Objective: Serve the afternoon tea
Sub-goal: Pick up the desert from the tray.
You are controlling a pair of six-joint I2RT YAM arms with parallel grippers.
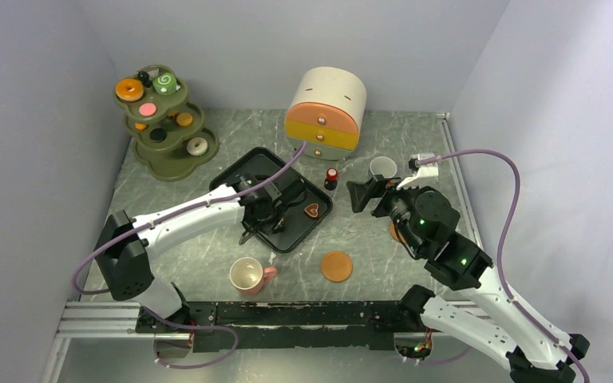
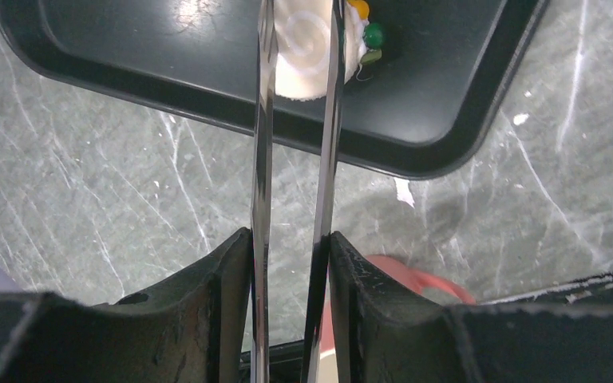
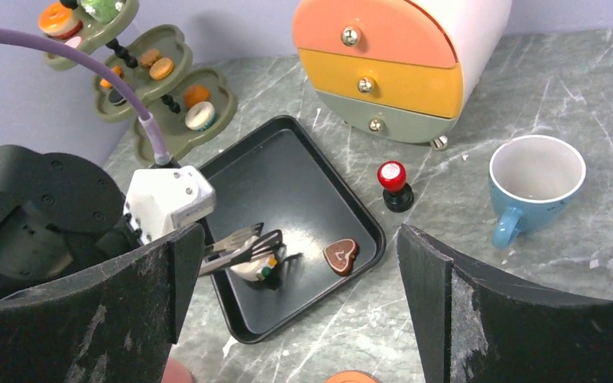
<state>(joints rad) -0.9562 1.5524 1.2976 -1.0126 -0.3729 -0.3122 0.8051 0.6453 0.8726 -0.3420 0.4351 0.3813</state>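
Note:
My left gripper [image 1: 270,201] [image 2: 291,236] is shut on a pair of metal tongs [image 2: 263,120] [image 3: 239,242]. The tong blades flank a white swirl pastry [image 2: 303,56] [image 3: 254,268] with orange and green dots, which lies on the black tray [image 1: 239,171]. A brown heart cookie [image 1: 312,211] [image 3: 341,255] lies beside it on the tray. A pink cup [image 1: 247,275] stands near the front. An orange saucer [image 1: 337,266] lies to its right. A blue cup [image 1: 382,168] [image 3: 536,179] stands at the right. My right gripper [image 1: 375,195] [image 3: 299,237] is open and empty above the table.
The olive-green tiered stand [image 1: 164,120] [image 3: 144,72] with several pastries is at the back left. A drawer chest [image 1: 327,112] [image 3: 391,64] stands at the back centre. A small red-topped black piece [image 1: 332,177] [image 3: 393,183] stands in front of it. Walls close in both sides.

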